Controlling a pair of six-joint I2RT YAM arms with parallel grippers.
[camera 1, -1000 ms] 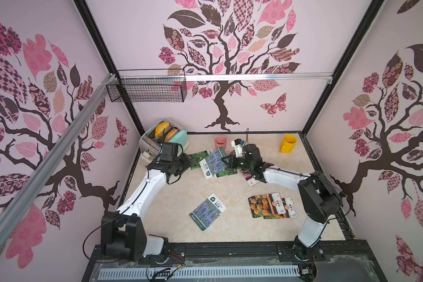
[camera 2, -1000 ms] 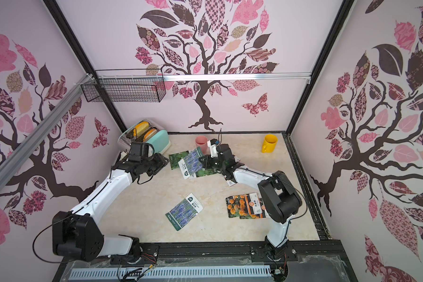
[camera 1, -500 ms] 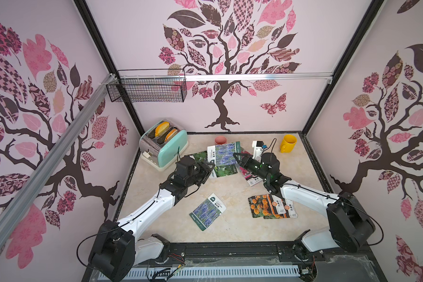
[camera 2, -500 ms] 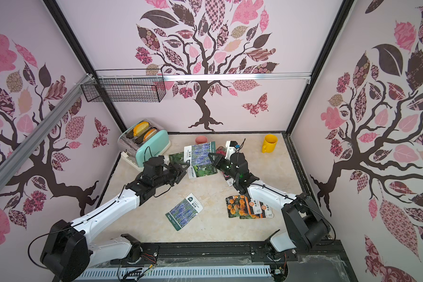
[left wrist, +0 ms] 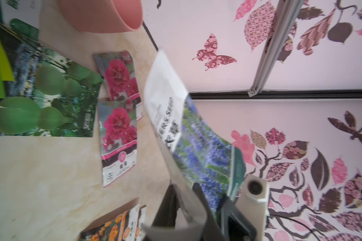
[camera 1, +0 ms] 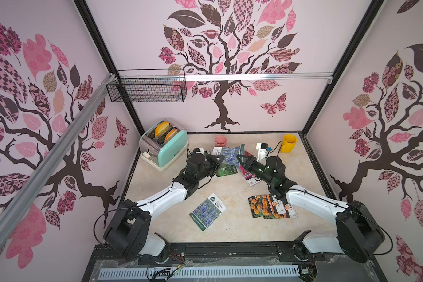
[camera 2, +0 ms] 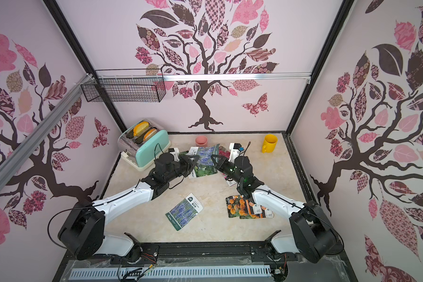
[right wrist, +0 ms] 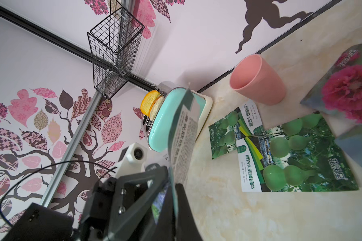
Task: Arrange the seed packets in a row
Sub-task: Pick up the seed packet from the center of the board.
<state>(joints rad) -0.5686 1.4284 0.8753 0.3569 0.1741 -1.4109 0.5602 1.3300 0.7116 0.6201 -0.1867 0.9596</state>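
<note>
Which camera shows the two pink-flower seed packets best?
The left wrist view: both magenta packets show almost whole, one overlapping the other on the table. In both top views the right arm covers much of them; the right wrist view catches only cropped parts.

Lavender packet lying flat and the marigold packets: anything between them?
No, just bare tabletop between the flat lavender packet and marigold packets; both top views show it.

Raised lavender packet (camera 1: 230,154): purple-blue blooms, white strip, teal edge.
Flat lavender packet (camera 1: 207,211), 6 o'clock: same print.
Gourd packets (right wrist: 297,154): green gourds, white-and-lime strip.
Magenta packets (left wrist: 118,116): magenta blooms, white strip.
Marigold packets (camera 1: 266,206): orange blooms, dark ground.
Toaster (camera 1: 167,146): mint, chrome.
Cup (camera 1: 220,141): pink.
Mug (camera 1: 288,143): yellow.
Table (camera 1: 230,232): cream marble.
Walls (camera 1: 303,109): pale pink, brown tree, patterned leaves.
</note>
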